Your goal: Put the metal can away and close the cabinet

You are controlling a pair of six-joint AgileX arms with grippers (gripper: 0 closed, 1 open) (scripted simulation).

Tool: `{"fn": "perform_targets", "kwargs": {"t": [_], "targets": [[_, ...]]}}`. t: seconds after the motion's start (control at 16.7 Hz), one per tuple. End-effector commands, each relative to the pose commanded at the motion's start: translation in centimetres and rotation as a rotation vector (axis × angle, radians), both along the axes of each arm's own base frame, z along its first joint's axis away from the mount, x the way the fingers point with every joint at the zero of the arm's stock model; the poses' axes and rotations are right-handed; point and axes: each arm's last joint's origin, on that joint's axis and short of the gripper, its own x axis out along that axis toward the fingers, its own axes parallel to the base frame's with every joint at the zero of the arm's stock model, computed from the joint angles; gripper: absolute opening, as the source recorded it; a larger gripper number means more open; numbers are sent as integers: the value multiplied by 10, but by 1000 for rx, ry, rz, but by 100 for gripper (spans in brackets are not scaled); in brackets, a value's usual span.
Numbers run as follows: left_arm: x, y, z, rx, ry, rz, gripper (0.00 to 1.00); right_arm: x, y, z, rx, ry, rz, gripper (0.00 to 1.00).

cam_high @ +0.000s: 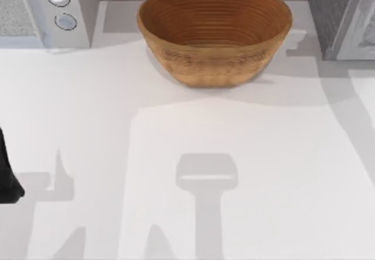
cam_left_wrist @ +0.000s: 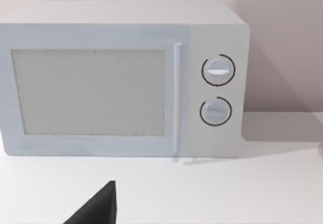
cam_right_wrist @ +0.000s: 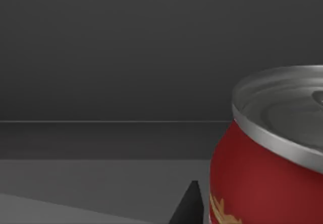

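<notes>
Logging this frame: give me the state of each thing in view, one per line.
White microwave: door shut, standing on the table.
Brown wicker bowl: upright, empty.
Red-labelled metal can: upright, silver lid on, close to the right gripper, dark interior behind it.
Grey cabinet: door state unclear.

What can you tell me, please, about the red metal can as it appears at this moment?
The small red-labelled metal can with a plain silver lid appears close up in the right wrist view. Its lid is ridged with a raised rim and looks shiny. Yellow-white print marks the lower label. It looks upright or slightly tilted, set before a dark grey interior with a horizontal seam. A dark fingertip of the right pincer shows beside it; contact cannot be judged.
</notes>
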Motion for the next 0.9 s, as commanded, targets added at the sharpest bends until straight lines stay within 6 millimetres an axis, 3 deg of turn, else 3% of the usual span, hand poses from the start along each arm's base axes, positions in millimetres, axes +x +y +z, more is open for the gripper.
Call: {"fn": "perform_targets", "kwargs": {"t": [0.18,0.36,0.9], "targets": [[0,0,0,0,0,0,100,5,0,3,0,0,0,0],[0,0,0,0,0,0,100,23,2,13,-1,0,0,0],[0,0,0,0,0,0,100,110,2,31,-1,0,0,0]]}}
